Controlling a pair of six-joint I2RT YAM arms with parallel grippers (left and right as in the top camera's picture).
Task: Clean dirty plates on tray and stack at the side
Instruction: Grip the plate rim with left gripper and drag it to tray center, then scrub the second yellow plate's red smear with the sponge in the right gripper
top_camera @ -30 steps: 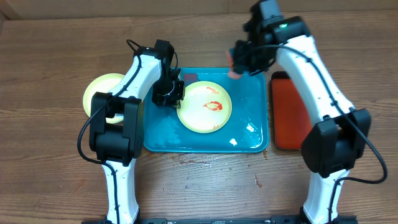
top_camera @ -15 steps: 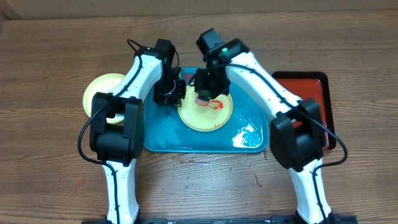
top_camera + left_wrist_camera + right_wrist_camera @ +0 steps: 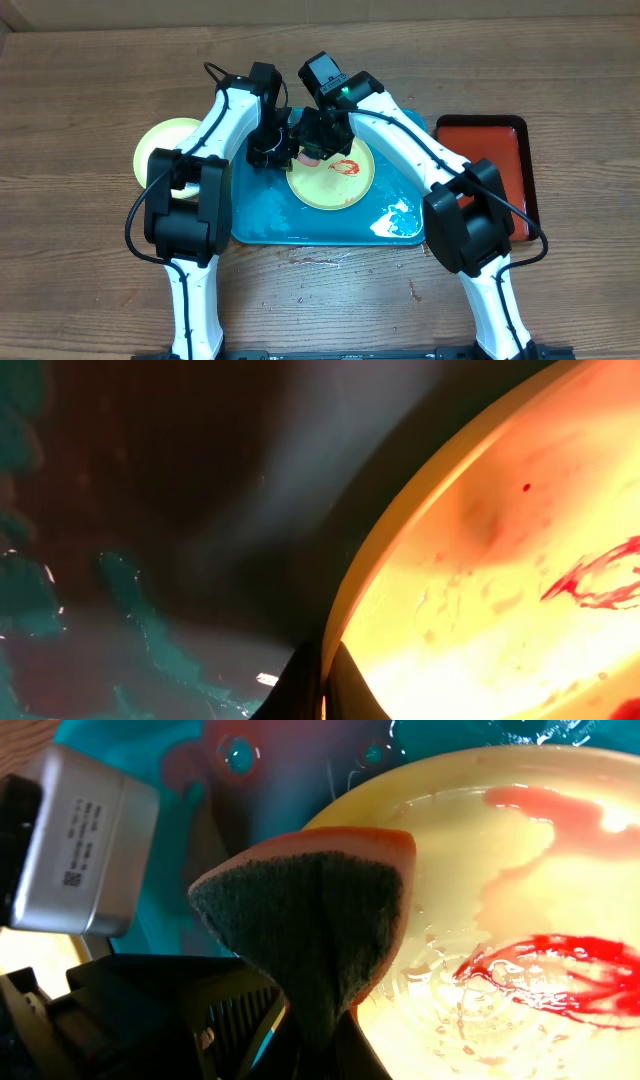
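Right arm has swung from above the red tray (image 3: pixel 490 160) across to the dirty plate (image 3: pixel 335 188); left arm, plate and teal tray (image 3: pixel 260 215) are unchanged. The right gripper (image 3: pixel 320 142) is clamped tight on a sponge (image 3: pixel 310 910), pink foam with a dark scouring face, which hangs over the plate's far-left edge, beside the red sauce smear (image 3: pixel 342 167). The left gripper (image 3: pixel 275 152) is pinched fully down on the plate's left rim and steadies it on the tray.

Handling, judged: the plate looks to be thin, stiff plastic, so it is light and likely to slide on the wet tray under a wipe. The raised rim is the one good hold, and wet plastic may slip from it. The sponge is soft and will give.

Count: two pale yellow-green plates in view, one on the tray and a second plate (image 3: pixel 160 145) on the table to the left, part hidden by the arm. No third plate shows. One teal tray, one red tray, one sponge.
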